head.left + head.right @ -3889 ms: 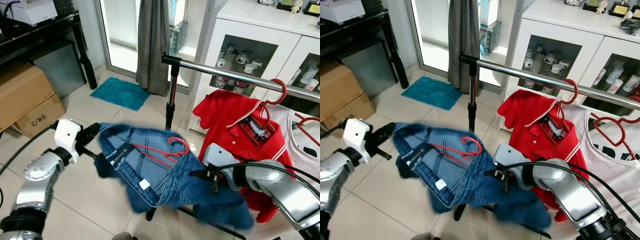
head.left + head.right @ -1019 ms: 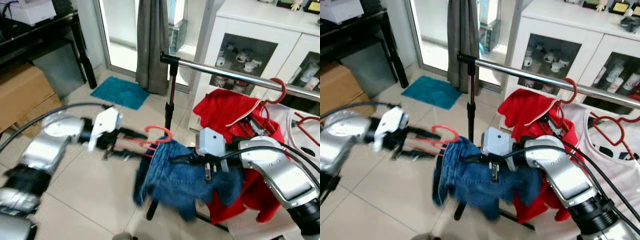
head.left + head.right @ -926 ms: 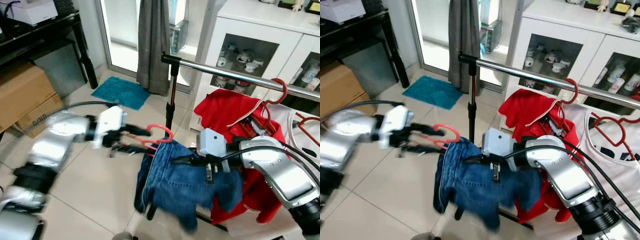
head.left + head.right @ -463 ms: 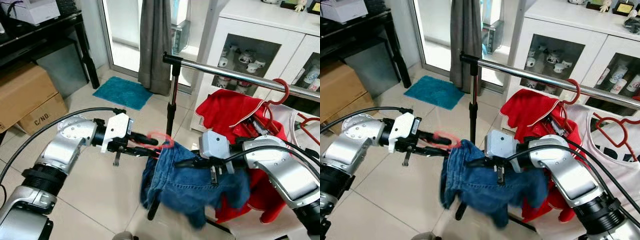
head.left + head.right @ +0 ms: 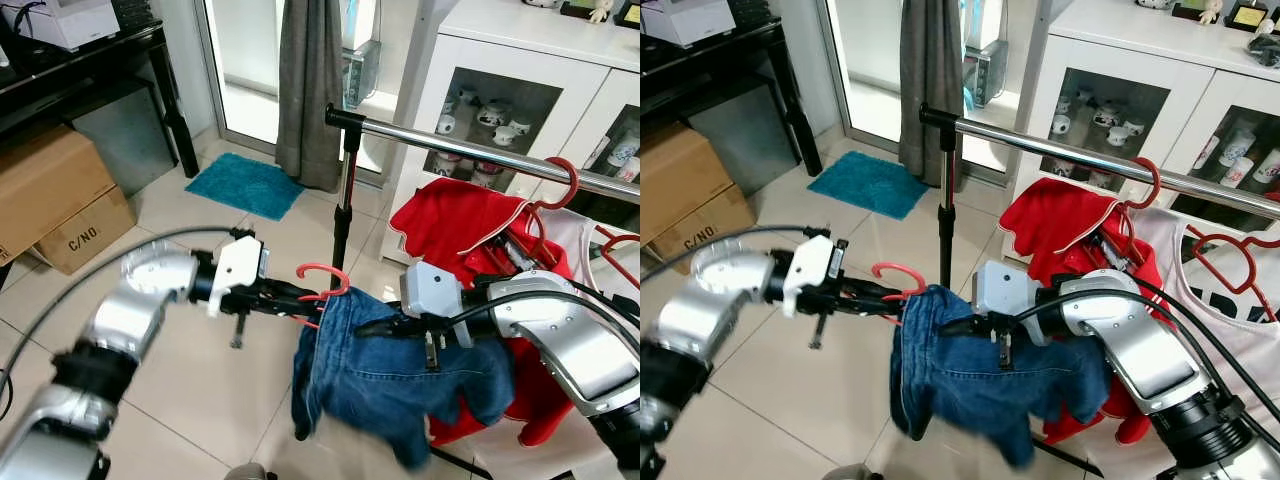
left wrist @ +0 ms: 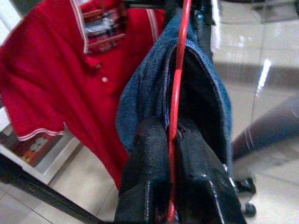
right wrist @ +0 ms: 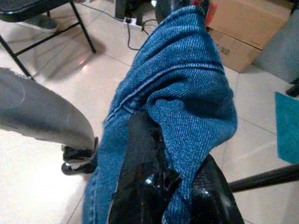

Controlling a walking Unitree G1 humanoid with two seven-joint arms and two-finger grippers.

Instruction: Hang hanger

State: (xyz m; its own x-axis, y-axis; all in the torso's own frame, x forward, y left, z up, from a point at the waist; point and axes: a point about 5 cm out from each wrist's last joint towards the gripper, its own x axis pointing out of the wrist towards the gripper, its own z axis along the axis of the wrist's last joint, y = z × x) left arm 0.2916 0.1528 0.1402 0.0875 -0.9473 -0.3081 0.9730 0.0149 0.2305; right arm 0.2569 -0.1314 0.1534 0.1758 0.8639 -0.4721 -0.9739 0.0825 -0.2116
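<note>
The lower cardboard box (image 5: 85,232) against the wall carries black printed letters reading "C/NO." on its side. The white top (image 5: 1240,330) on the rail shows part of a black print, too cut off to read.

Jeans (image 5: 385,385) bunched up; red hanger (image 5: 322,283) raised closer to rail (image 5: 470,153).

Three red hangers: one (image 5: 322,283) carries the jeans (image 5: 395,385), two (image 5: 556,185) (image 5: 620,243) hang on the rail (image 5: 470,150). One pair of jeans, one red shirt (image 5: 460,225), one white top (image 5: 1230,300). Left of the rail: two boxes (image 5: 45,185) (image 5: 80,232), one blue mat (image 5: 243,184), one curtain (image 5: 310,90).
</note>
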